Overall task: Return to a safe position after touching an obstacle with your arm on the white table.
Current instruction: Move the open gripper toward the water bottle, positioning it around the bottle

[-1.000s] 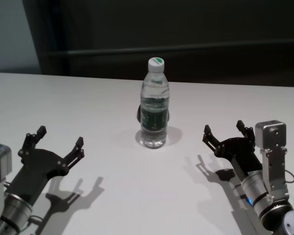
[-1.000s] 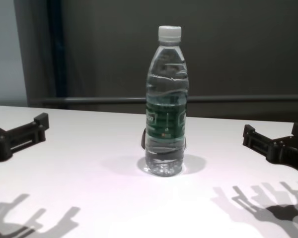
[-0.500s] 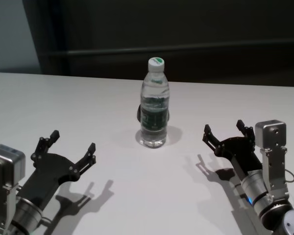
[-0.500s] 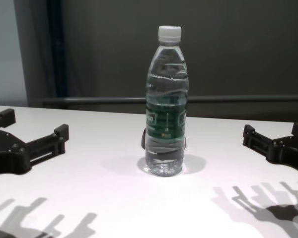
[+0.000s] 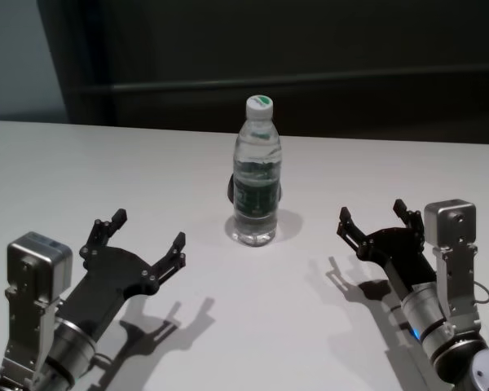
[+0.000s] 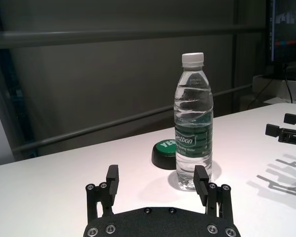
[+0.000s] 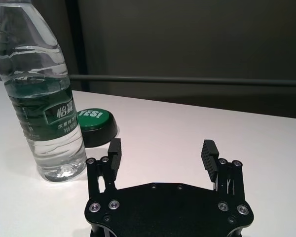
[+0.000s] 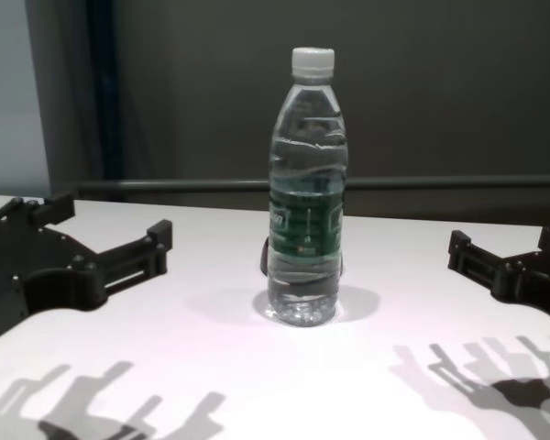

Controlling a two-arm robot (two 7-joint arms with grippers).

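Bottle (image 5: 256, 186), clear with a white cap and green label band, stands upright near the middle of the white counter (image 5: 106, 171), with a dark round green-topped button (image 6: 165, 153) just behind it. Left end effector (image 5: 144, 241) hovers over the counter to the bottle's left, fingers spread wide and holding nothing, apart from the bottle. Right end effector (image 5: 372, 218) sits to the bottle's right, likewise wide open and empty.

White table (image 5: 147, 171), upright clear water bottle (image 5: 256, 173) mid-table, low black-and-green button (image 6: 166, 153) just behind it
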